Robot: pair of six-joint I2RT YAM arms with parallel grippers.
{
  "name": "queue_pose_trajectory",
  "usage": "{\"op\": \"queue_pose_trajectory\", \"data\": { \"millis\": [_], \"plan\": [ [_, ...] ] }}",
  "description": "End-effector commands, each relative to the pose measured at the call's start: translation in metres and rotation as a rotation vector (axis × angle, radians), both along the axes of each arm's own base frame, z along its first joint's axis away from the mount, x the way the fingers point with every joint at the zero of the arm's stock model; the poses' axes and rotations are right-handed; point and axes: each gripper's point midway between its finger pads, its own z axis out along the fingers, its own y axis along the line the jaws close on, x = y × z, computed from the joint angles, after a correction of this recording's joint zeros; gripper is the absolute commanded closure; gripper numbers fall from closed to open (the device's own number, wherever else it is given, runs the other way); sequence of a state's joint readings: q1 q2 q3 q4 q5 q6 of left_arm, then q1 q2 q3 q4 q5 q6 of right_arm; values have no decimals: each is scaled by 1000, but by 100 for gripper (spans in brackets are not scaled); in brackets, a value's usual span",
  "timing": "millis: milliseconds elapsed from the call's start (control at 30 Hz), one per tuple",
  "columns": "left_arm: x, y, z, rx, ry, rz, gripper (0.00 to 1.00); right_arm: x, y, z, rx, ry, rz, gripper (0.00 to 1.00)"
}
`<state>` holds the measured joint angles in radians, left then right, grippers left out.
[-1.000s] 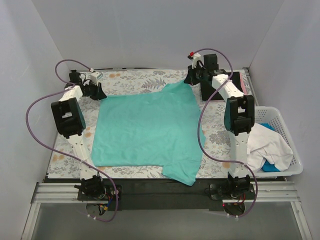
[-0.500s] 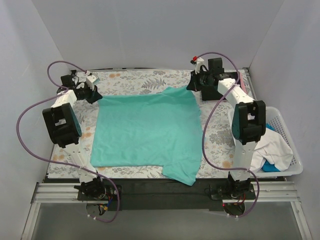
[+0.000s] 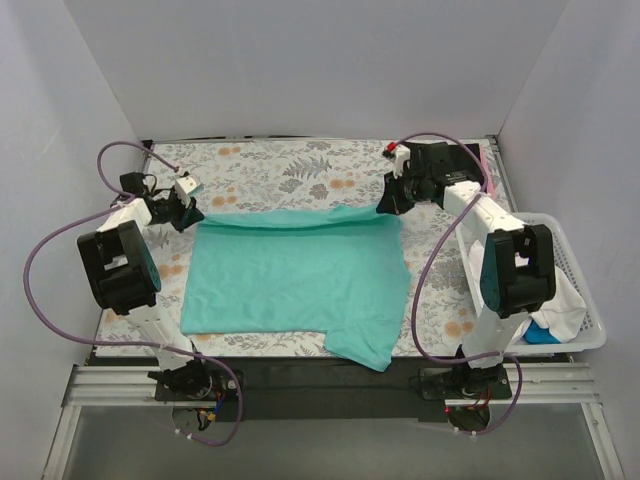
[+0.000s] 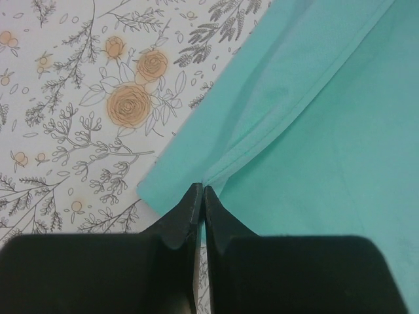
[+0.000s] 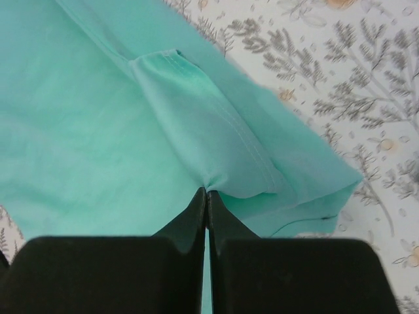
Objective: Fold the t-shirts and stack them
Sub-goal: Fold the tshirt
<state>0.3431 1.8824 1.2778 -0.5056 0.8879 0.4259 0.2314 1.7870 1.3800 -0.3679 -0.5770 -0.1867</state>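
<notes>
The teal-green t-shirt [image 3: 295, 275] lies spread on the floral cloth, its far edge lifted and folded toward me. My left gripper [image 3: 193, 214] is shut on its far left corner; in the left wrist view [image 4: 201, 191] the shirt [image 4: 314, 131] is pinched between the closed jaws. My right gripper [image 3: 386, 203] is shut on the far right corner; in the right wrist view [image 5: 207, 192] the cloth [image 5: 98, 118] bunches at the closed jaws. A white shirt [image 3: 560, 290] and a blue one [image 3: 545, 335] lie in the basket.
A white lattice basket [image 3: 590, 325] stands at the right edge of the table. The grey-and-orange floral cloth [image 3: 280, 170] covers the table. White walls enclose the back and sides. The shirt's near right sleeve [image 3: 365, 345] hangs over the table's front edge.
Both grippers have moved toward me from the far corners, carrying the shirt's far edge with them. The far edge now lies folded over, and the shirt looks shorter front to back.
</notes>
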Motion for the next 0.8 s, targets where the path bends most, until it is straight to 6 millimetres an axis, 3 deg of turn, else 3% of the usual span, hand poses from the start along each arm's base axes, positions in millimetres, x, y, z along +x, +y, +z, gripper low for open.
{"op": "queue_pose_trajectory", "data": {
  "millis": [0,133,433,567,767],
  "plan": [
    [-11,2,20,36,-80,-31,100,-27,2,2,1,17,22,99],
    [-25,1,7,68,-71,-54,100,-49,-3,-22,-23,78,25,99],
    [-45,1,-29,104,0,-76,100,-58,-13,-72,-117,148,25,99],
    [-50,2,-38,115,24,-73,100,-54,-16,-75,-138,137,22,99],
    [-48,3,-33,120,20,-71,100,-46,-13,-56,-124,94,32,99]
  ]
}}
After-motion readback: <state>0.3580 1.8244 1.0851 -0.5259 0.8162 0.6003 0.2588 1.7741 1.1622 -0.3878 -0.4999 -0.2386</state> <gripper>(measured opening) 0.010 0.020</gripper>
